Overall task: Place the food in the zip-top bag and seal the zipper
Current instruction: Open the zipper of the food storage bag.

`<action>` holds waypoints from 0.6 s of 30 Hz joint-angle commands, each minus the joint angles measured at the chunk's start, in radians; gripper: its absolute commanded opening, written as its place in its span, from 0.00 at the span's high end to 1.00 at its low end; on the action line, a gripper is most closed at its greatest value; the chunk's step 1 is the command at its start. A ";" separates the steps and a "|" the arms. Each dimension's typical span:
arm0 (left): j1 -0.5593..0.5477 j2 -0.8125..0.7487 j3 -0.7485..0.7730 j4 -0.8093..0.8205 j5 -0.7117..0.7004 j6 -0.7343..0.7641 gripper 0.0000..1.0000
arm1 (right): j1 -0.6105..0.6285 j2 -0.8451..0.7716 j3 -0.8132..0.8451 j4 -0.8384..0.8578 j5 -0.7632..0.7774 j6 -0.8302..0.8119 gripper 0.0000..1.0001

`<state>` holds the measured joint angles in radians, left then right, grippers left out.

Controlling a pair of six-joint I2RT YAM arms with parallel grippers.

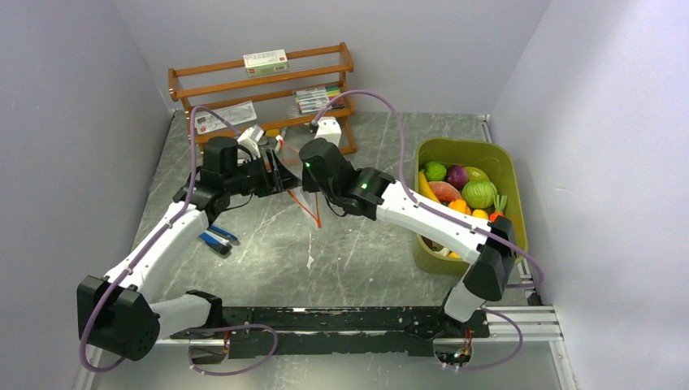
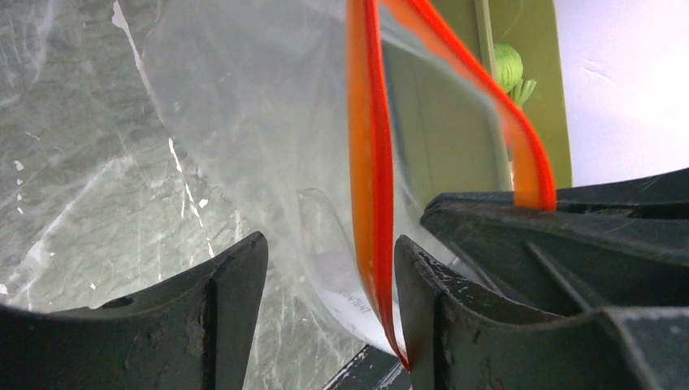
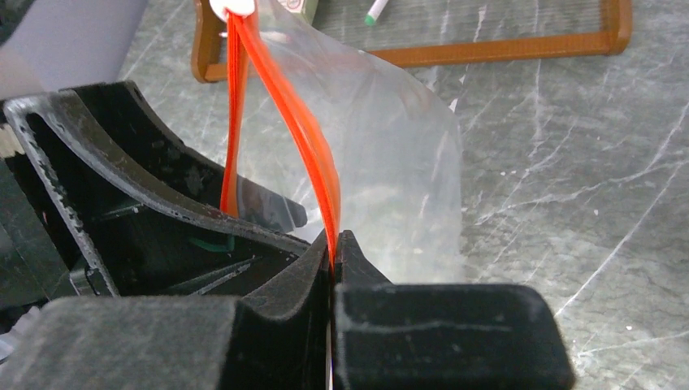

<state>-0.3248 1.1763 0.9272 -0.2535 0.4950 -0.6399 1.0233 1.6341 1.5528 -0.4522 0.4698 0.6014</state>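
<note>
1. Step in hand: opening the mouth of the zip-top bag (image 3: 390, 162). By judgement, filling has not begun.
2. Right gripper (image 3: 335, 240): clamped tight on one lip of the zipper (image 3: 313, 146), with no gap between the jaws.
3. Left gripper (image 2: 329, 244): jaws moderately apart. The other lip stands between them, against one finger, and is not pinched.
4. Next move, judged: the left jaws need to close on their lip. The two lips should then be drawn gently apart without tearing the film or slipping off.
5. Bag: clear, crinkled and seemingly empty, held mid-table between the two grippers. Whether its lower edge touches the table (image 1: 366, 260) cannot be told.
6. Zipper: two red-orange lips bowed apart, converging at their far end.
7. Food (image 1: 459, 191): glossy toy pieces heaped in the olive-green bin (image 1: 512, 175) at the right, well apart from the bag.
</note>
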 commanded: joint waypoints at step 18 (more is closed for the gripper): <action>-0.007 -0.100 0.221 -0.272 -0.288 0.164 0.93 | -0.070 -0.144 -0.193 0.017 0.033 0.142 1.00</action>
<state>-0.3256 1.1389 1.0641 -0.4702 0.2897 -0.5426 0.9771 1.5627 1.4235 -0.4553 0.4927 0.6834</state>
